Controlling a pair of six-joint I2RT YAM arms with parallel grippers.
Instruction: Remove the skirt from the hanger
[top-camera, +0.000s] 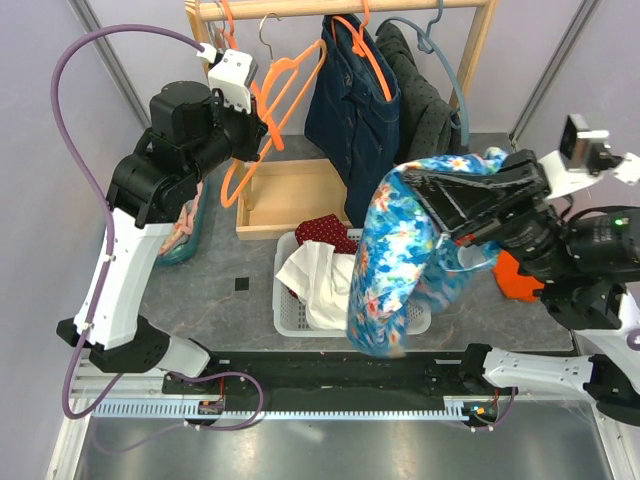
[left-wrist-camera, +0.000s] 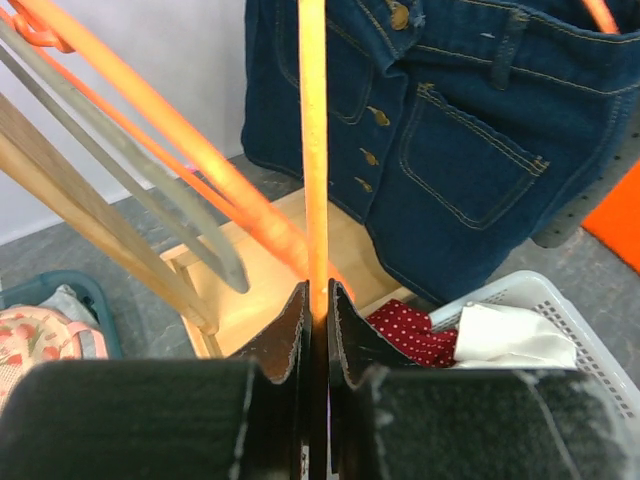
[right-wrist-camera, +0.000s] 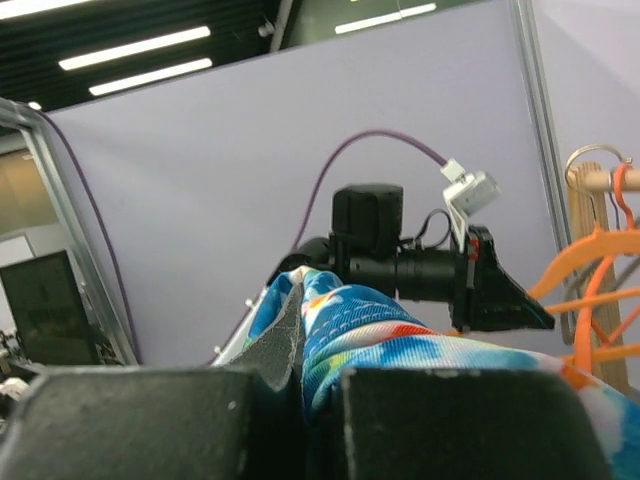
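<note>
Slippage is your main worry here. Your right hand (right-wrist-camera: 318, 385) is clamped on a fold of the blue floral skirt (top-camera: 395, 270), which hangs from it above the right half of the white laundry basket (top-camera: 288, 318), its lower hem drooping past the basket's near rim. The skirt looks free of any hanger. The pinch takes only a thin bunch of cloth, so a quick swing could pull it loose. The hem could then land on the tabletop (top-camera: 222, 320) in front of the basket rather than inside it. Your left hand (left-wrist-camera: 318, 310) is closed tight on an orange hanger (left-wrist-camera: 314, 150), up and to the left of the basket. Pulling it could snag the neighbouring hangers or the denim garment (top-camera: 350, 110) behind the basket. No brand, label or readable writing shows anywhere.
</note>
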